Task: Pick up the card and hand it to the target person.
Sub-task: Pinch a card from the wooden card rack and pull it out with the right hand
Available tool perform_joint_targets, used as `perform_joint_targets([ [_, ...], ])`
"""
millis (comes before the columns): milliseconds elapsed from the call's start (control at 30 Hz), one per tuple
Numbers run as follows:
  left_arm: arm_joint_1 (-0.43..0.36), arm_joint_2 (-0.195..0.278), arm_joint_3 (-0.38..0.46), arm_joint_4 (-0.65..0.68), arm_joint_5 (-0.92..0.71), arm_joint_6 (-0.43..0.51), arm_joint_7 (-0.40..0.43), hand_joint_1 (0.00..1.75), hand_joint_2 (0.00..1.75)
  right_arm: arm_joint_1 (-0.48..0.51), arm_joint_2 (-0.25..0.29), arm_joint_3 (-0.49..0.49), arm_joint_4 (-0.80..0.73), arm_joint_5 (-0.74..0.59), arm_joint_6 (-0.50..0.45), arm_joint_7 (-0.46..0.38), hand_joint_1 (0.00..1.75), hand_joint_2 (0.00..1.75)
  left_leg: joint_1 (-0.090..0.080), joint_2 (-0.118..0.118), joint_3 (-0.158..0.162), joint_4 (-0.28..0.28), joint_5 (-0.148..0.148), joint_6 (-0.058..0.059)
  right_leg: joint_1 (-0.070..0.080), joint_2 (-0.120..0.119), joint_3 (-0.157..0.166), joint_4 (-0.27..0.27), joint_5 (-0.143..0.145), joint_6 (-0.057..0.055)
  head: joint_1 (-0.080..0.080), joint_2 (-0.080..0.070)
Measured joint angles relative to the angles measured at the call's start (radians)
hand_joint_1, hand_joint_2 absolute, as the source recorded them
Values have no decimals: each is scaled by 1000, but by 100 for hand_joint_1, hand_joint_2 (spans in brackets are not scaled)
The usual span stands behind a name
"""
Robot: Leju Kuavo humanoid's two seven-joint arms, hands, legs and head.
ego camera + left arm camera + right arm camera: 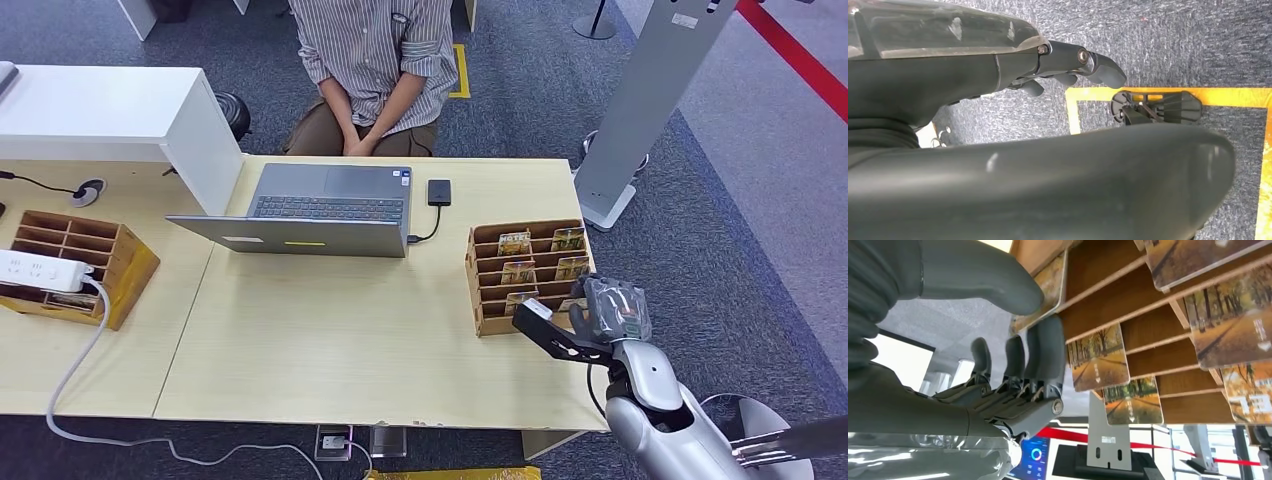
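Desk (330, 340); right hand (1018, 365) pinching card (1048, 287)

Tan slotted wooden card rack (525, 275) right by the right hand (610, 310) looks like matt plywood, and the autumn-print cards (1098, 362) in it are glossy. Pale wood-grain desk (340, 340) is smooth, grey carpet (740, 250) rough. Hand's grey plastic, kinda satin.
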Motion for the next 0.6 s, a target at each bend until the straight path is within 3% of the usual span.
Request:
perform_joint_targets([
  [167,0,0,0,0,0,0,0,0,0,1,-2,0,0,-1,0,1,103,175,0,0,0,0,0,0,0,0,0,0,0,0,0,0],
  [467,0,0,0,0,0,0,0,0,0,1,-2,0,0,-1,0,1,128,175,0,0,0,0,0,0,0,0,0,0,0,0,0,0],
  [600,0,0,0,0,-2,-5,-5,0,175,1,-2,0,0,-1,0,1,135,175,0,0,0,0,0,0,0,0,0,0,0,0,0,0],
])
